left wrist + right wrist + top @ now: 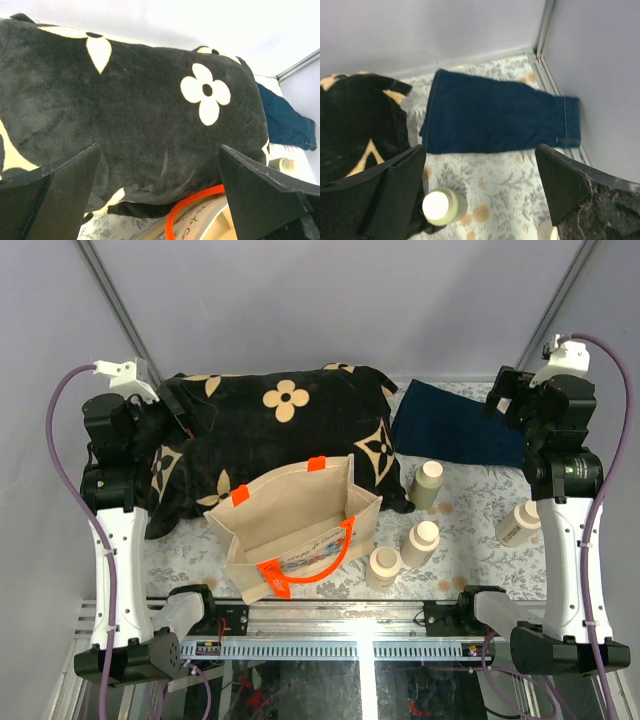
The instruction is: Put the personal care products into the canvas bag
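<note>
Right tool (506, 396) hangs high at the far right corner, jaws spread wide with nothing between them. Left tool (188, 408) mirrors it on the far left, poised above the cushion (280, 430), jaws apart and empty too. Look down through the right wrist view: the far bottle (440, 206) shows its round cream cap straight up at the camera, so it stands upright with its long axis vertical, just beside the cushion's edge and below the open right tool. From overhead, all four bottles stand to the right of the canvas bag (300, 508). The far bottle sits nearest the blue cloth (455, 425), the middle bottle (421, 543) and the near bottle (384, 567) close by the bag's right wall, and the rightmost bottle (520, 523) right against the right arm. That makes this the right arm's job, I'd say: drop down and toward the near edge, then carry leftward. The bottles look smooth, hard and matte tan. The bag is boxy, stiff beige canvas, mouth gaping upward, orange handles (318, 562) flopped over the near side. The cushion is plush black velvet with tan flowers, the cloth folded denim-like, the counter (465, 575) covered in a floral print.
</note>
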`<action>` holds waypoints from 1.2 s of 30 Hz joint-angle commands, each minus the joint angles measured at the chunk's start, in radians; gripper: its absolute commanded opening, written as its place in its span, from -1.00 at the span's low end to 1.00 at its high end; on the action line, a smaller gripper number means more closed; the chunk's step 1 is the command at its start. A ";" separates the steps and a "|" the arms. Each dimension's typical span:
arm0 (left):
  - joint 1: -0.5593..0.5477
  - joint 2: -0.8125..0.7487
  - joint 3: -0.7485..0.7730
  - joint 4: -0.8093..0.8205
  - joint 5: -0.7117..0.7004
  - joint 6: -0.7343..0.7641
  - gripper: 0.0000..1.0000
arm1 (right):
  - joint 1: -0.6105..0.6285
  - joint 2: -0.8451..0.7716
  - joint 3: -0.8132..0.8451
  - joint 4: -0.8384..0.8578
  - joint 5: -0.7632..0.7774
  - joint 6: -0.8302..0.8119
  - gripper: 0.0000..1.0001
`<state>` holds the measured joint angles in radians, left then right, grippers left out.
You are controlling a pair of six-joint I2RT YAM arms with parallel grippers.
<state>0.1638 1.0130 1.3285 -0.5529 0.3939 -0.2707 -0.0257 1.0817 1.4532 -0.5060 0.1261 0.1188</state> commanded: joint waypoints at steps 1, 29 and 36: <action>-0.004 0.015 0.042 -0.120 0.085 0.053 0.99 | 0.006 0.012 0.008 -0.184 0.059 0.059 0.85; -0.099 0.094 0.108 -0.305 0.086 -0.007 0.99 | 0.074 0.190 0.044 -0.555 -0.141 0.149 0.86; 0.012 0.163 0.022 -0.043 0.248 -0.226 0.99 | 0.076 0.237 0.146 -0.562 -0.082 0.142 0.89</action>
<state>0.1116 1.2205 1.4143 -0.8307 0.5369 -0.3195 0.0414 1.3117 1.5330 -1.0515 0.0071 0.2707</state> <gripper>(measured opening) 0.994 0.939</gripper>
